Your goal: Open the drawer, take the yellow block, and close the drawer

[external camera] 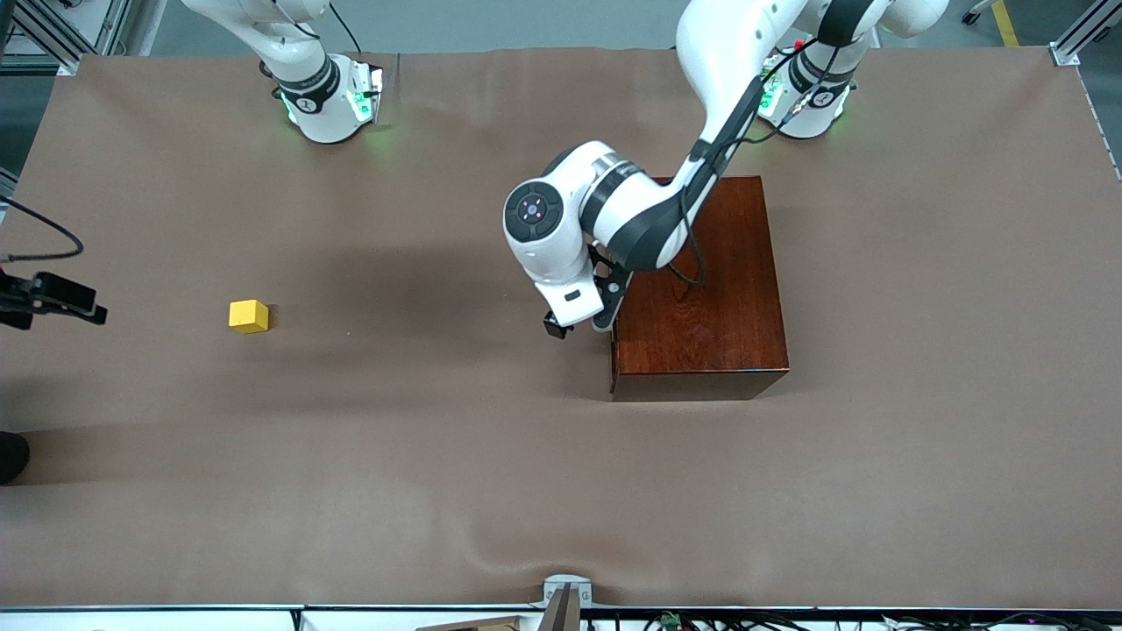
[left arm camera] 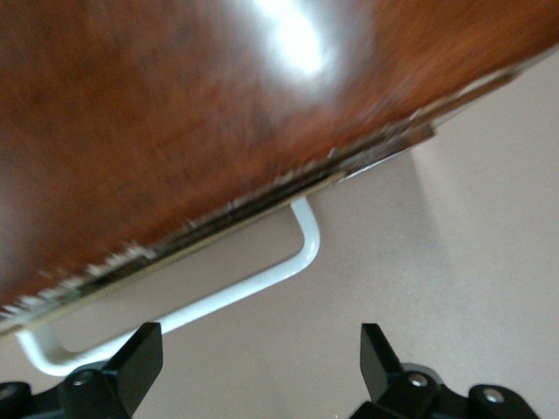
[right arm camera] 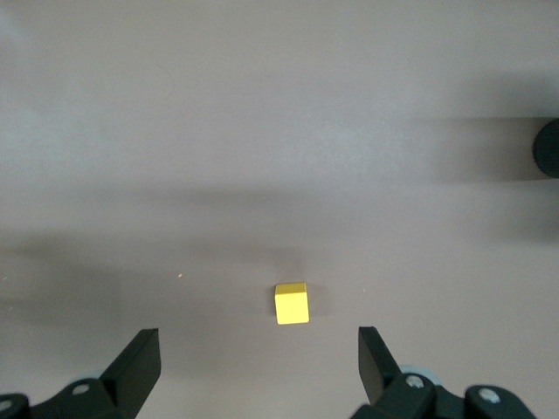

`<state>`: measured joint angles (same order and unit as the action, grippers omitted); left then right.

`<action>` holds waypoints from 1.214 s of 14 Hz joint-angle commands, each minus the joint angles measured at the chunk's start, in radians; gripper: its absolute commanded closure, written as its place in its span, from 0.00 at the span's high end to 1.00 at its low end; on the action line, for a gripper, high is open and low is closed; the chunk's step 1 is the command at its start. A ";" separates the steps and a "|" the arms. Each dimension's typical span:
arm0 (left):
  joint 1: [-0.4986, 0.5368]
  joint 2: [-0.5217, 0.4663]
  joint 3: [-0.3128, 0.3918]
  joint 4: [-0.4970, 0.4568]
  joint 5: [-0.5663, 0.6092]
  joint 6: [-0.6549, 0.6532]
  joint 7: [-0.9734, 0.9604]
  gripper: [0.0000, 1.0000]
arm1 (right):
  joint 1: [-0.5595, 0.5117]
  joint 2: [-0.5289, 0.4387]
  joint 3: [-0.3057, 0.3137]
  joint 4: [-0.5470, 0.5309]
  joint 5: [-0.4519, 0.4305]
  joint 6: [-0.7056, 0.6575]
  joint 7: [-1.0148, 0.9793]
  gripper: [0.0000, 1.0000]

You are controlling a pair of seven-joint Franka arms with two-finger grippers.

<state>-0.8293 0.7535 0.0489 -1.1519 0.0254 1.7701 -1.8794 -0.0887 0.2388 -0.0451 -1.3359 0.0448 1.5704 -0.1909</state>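
Note:
The dark reddish-brown wooden box (external camera: 701,289) stands toward the left arm's end of the table. Its drawer looks pushed in; only a thin pale edge (left arm camera: 262,199) and the white U-shaped handle (left arm camera: 262,284) show in the left wrist view. My left gripper (external camera: 574,326) (left arm camera: 262,342) is open and empty, right in front of the handle, with one fingertip (left arm camera: 144,349) close to the bar. The yellow block (external camera: 248,316) lies on the bare table toward the right arm's end. My right gripper (right arm camera: 259,345) is open and empty, high over the table with the block (right arm camera: 292,303) below it; it shows at the left edge of the front view.
My black right gripper with its cable (external camera: 53,298) juts in at the table's edge at the right arm's end. A dark round thing (external camera: 10,456) lies at that same edge, nearer the front camera, and shows in the right wrist view (right arm camera: 550,148).

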 commanded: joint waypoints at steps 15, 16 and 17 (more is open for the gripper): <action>0.424 -0.341 0.008 -0.037 0.103 -0.308 1.265 1.00 | 0.127 -0.314 -0.001 -0.240 -0.066 -0.043 -0.010 1.00; 0.441 -0.362 0.008 -0.038 0.099 -0.308 1.328 1.00 | 0.127 -0.309 -0.001 -0.232 -0.066 -0.041 -0.010 1.00; 0.456 -0.390 0.006 -0.046 0.097 -0.330 1.361 1.00 | 0.127 -0.305 -0.001 -0.217 -0.065 -0.046 -0.010 1.00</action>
<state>-0.3944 0.4352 0.0725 -1.1600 0.1120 1.4651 -0.5877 0.0331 -0.0382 -0.0450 -1.5296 0.0004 1.5107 -0.1934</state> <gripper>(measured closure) 0.000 0.000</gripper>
